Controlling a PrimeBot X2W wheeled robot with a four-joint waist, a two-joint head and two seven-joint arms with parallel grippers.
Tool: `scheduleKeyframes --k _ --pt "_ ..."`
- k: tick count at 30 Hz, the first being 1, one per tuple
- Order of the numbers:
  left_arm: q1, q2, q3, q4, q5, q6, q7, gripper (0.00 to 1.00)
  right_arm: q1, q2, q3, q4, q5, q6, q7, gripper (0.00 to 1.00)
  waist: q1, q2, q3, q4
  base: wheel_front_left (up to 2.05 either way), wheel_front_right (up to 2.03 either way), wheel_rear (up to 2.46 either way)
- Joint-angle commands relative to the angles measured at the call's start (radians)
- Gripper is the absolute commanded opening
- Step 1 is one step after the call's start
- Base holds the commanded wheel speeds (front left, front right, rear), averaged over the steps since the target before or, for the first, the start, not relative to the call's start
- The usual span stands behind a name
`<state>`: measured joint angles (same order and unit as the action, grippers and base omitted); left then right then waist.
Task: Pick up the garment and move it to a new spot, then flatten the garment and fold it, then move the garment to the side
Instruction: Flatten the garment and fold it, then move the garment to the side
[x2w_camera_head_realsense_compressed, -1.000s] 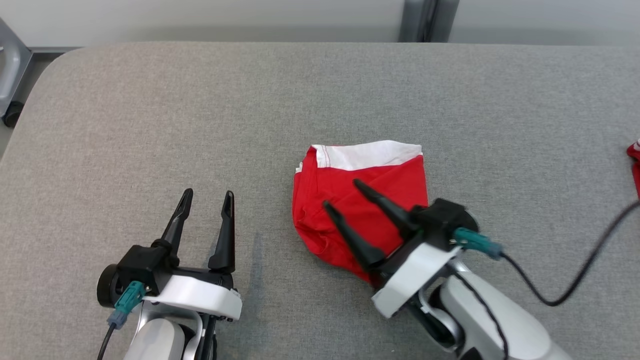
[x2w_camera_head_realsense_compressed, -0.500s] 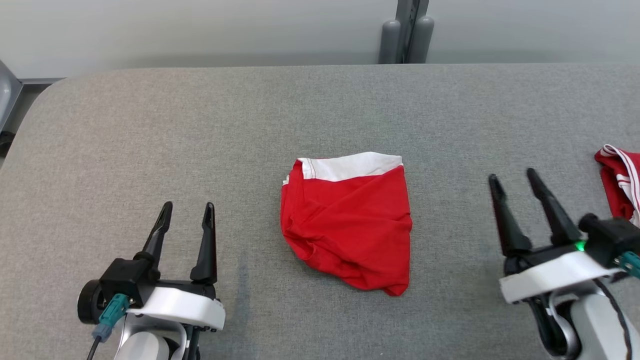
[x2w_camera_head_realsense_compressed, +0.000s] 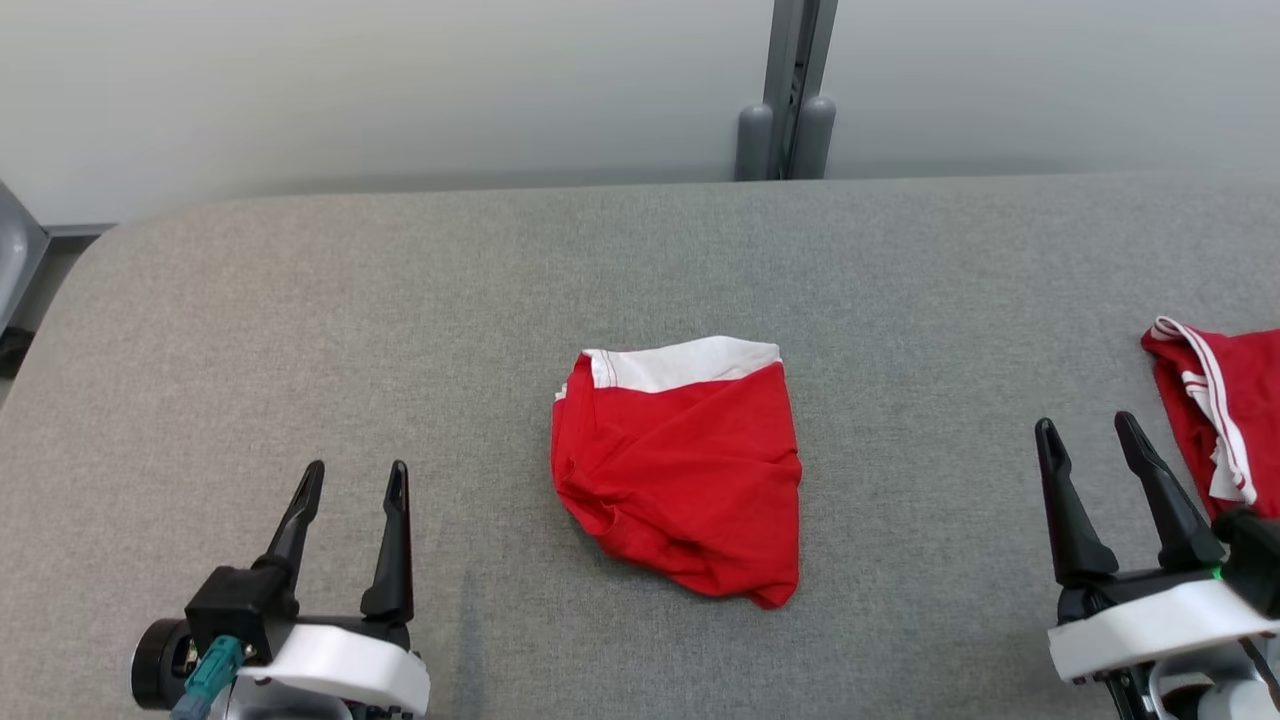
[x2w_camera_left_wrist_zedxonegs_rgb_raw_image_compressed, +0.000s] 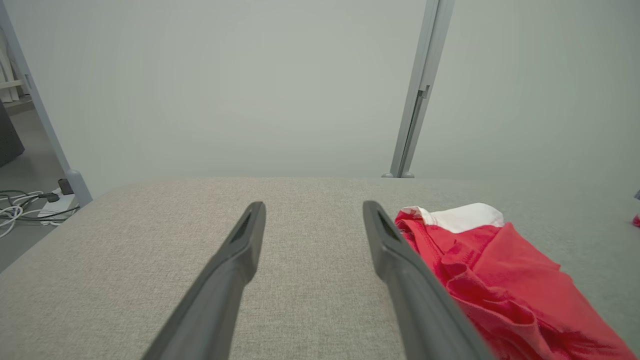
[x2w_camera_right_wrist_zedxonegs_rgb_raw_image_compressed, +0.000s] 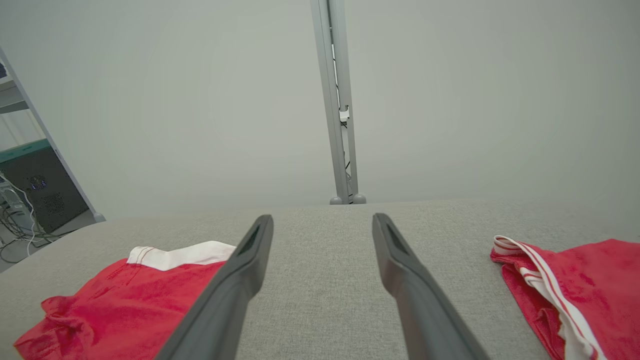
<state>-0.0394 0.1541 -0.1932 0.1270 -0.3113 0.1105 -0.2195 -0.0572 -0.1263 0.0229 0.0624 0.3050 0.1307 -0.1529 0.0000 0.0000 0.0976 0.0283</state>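
Left gripper (x2w_camera_head_realsense_compressed: 357, 467) and right gripper (x2w_camera_head_realsense_compressed: 1084, 421) gape empty either side of the garment (x2w_camera_head_realsense_compressed: 680, 470); left wrist view catches cables (x2w_camera_left_wrist_zedxonegs_rgb_raw_image_compressed: 17, 204), right wrist view a striped garment (x2w_camera_right_wrist_zedxonegs_rgb_raw_image_compressed: 590, 280).

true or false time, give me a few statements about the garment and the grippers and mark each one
1. Neither the left gripper nor the right gripper holds the red garment. True.
2. The right gripper is shut. False: both grippers stand open.
3. The garment's white band faces the table's far edge. True.
4. The left gripper rests on the garment. False: it is apart from it, to its left.
5. A striped red garment lies at the table's right end. True.
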Motion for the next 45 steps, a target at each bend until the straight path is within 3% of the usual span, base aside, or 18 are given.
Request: scheduleKeyframes --k 1,18,45 --pt "0.020 0.011 0.002 -0.011 -0.005 0.008 0.005 1.00 0.025 -0.001 -0.011 -0.017 -0.008 0.000 0.008 1.00 0.0000 0.0000 -0.022 -0.004 0.00 0.00 0.00" --pt "0.134 0.047 0.011 -0.065 -0.017 0.038 0.055 1.00 0.177 0.015 -0.062 -0.101 -0.043 0.000 0.090 1.00 0.0000 0.0000 -0.126 -0.011 0.00 0.00 0.00" --pt "0.111 0.051 0.006 -0.087 -0.035 0.060 0.053 1.00 0.210 0.050 -0.089 -0.154 -0.060 0.000 0.129 1.00 0.0000 0.0000 -0.127 0.016 0.00 0.00 0.00"
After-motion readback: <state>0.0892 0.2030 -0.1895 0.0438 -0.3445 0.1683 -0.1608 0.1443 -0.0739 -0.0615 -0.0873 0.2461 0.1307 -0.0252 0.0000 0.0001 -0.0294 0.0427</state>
